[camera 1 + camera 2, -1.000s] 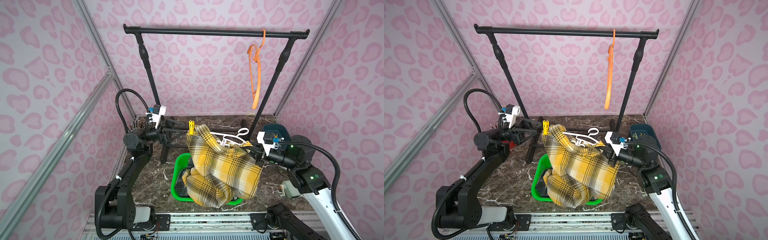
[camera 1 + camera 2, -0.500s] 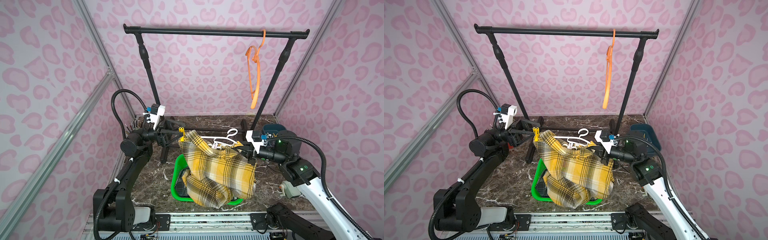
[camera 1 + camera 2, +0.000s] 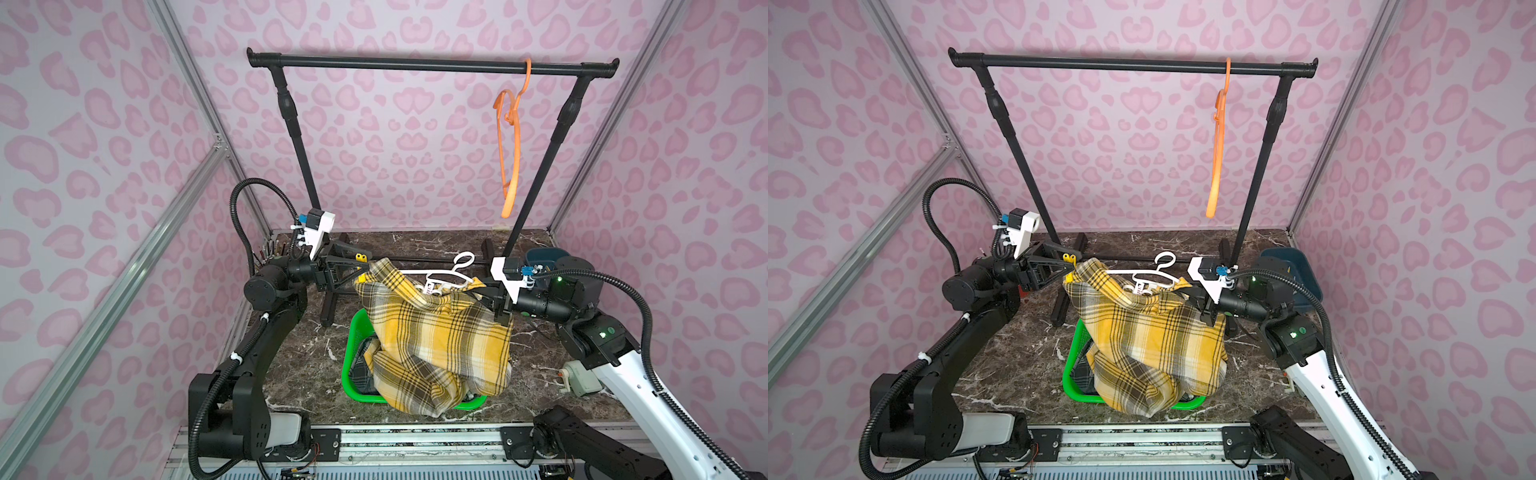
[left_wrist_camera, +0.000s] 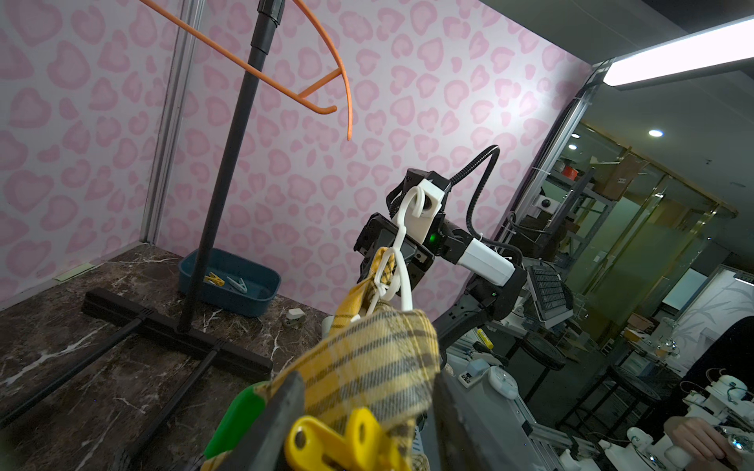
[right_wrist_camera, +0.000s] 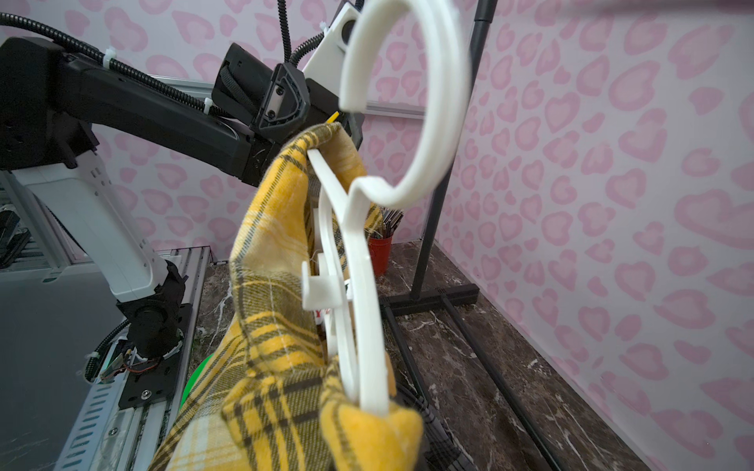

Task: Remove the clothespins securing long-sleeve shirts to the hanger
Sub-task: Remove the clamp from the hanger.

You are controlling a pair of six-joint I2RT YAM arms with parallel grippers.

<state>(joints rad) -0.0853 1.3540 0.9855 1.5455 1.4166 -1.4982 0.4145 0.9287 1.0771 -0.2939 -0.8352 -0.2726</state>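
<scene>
At frame centre, top view: yellow shirt [image 3: 432, 345] on white hanger [image 3: 451, 274], above green basket [image 3: 353, 332]. At shirt's left corner, yellow clothespin [image 4: 338, 444] between left fingers [image 4: 281, 412]; squeezing it or not, cannot tell. On hanger end, right fingers [image 3: 503, 309] together. Step likely: unclip this pin. Next: pinch handles, pull off.

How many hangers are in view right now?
2. An orange hanger hangs from the black rail; a white hanger sits inside the yellow shirt above the green basket. Another could be hidden in that basket.
</scene>
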